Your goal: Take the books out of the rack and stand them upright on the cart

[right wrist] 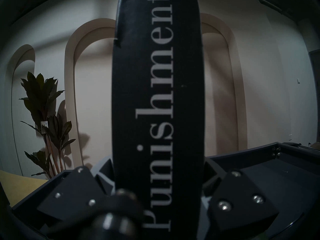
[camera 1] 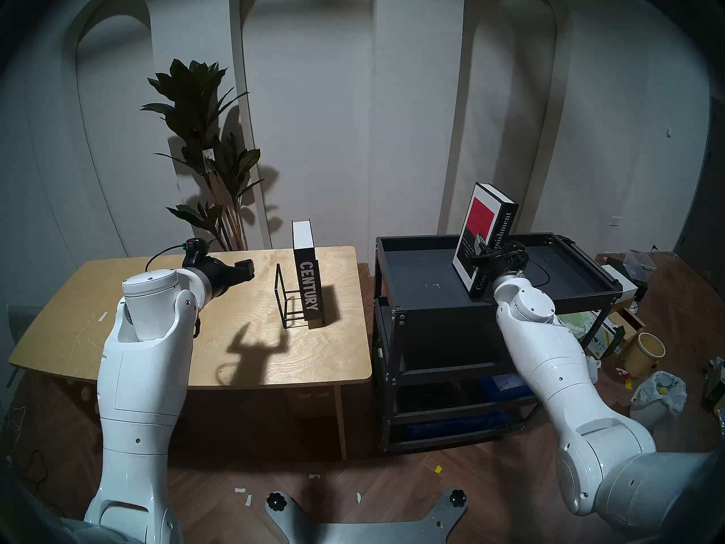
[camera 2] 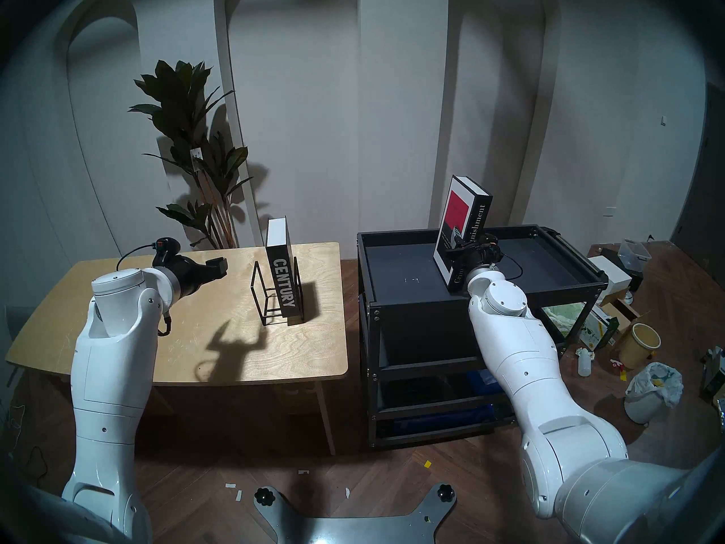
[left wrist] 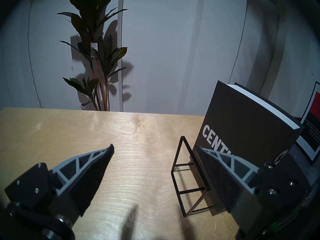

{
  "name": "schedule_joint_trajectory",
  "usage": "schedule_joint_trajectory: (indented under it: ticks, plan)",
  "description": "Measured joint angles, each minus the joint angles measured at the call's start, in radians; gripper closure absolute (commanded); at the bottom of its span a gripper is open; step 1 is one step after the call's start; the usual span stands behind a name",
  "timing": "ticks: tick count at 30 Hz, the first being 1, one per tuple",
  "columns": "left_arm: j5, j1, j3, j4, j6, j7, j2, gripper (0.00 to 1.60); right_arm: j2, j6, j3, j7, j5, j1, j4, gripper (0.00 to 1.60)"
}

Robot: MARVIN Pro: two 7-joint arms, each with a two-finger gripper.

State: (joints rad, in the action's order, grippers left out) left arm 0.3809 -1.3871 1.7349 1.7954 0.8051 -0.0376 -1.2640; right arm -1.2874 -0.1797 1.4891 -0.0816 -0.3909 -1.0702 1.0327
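The "CENTURY" book (camera 1: 308,284) (camera 2: 282,282) (left wrist: 242,130) stands upright in the right end of the thin black wire rack (camera 1: 288,301) (camera 2: 266,300) (left wrist: 188,179) on the wooden table. My left gripper (camera 1: 245,270) (camera 2: 217,268) (left wrist: 154,147) hovers open to the left of the rack, holding nothing. My right gripper (camera 1: 480,252) (camera 2: 457,243) (right wrist: 157,167) is shut on the "Crime and Punishment" book (camera 1: 484,233) (camera 2: 463,217) (right wrist: 157,95). That book is nearly upright, slightly tilted, over the top tray of the black cart (camera 1: 416,272) (camera 2: 404,264) (right wrist: 259,165). Whether its lower end touches the tray I cannot tell.
The wooden table (camera 1: 196,335) stands just left of the cart. A tall potted plant (camera 1: 208,158) rises behind the table. On the floor right of the cart lie boxes, a yellow bucket (camera 1: 643,354) and a white bagged bin (camera 1: 659,394).
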Motion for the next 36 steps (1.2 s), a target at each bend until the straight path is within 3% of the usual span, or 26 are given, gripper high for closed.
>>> schedule_joint_trajectory:
  ticks: [14, 15, 19, 21, 25, 26, 29, 36]
  plan:
    - [0.001, -0.011, 0.002, 0.0, -0.001, 0.003, -0.011, 0.0, -0.003, 0.007, -0.02, 0.031, 0.032, -0.001, 0.003, 1.56]
    - [0.001, -0.012, 0.002, 0.0, -0.001, 0.003, -0.011, 0.0, -0.003, 0.007, -0.021, 0.031, 0.032, 0.0, 0.002, 1.32]
    - [0.001, -0.013, 0.004, 0.0, -0.001, 0.004, -0.012, 0.0, -0.005, 0.008, -0.022, 0.033, 0.032, 0.003, 0.0, 1.09]
    - [0.001, -0.014, 0.004, 0.0, -0.001, 0.004, -0.012, 0.0, -0.005, 0.009, -0.023, 0.034, 0.032, 0.004, -0.001, 0.82]
    - [0.001, -0.015, 0.004, 0.0, -0.001, 0.005, -0.012, 0.0, -0.006, 0.011, -0.024, 0.034, 0.024, 0.004, -0.002, 0.68]
    - [0.001, -0.015, 0.004, 0.0, -0.001, 0.005, -0.012, 0.0, -0.006, 0.012, -0.025, 0.034, 0.023, 0.004, -0.002, 0.43]
    - [0.001, -0.015, 0.004, 0.0, -0.001, 0.006, -0.012, 0.0, -0.007, 0.021, -0.026, 0.031, 0.016, 0.002, -0.01, 0.0]
    - [0.0, -0.016, 0.003, 0.0, -0.001, 0.009, -0.013, 0.0, -0.005, 0.05, -0.02, 0.023, -0.002, -0.027, -0.012, 0.0]
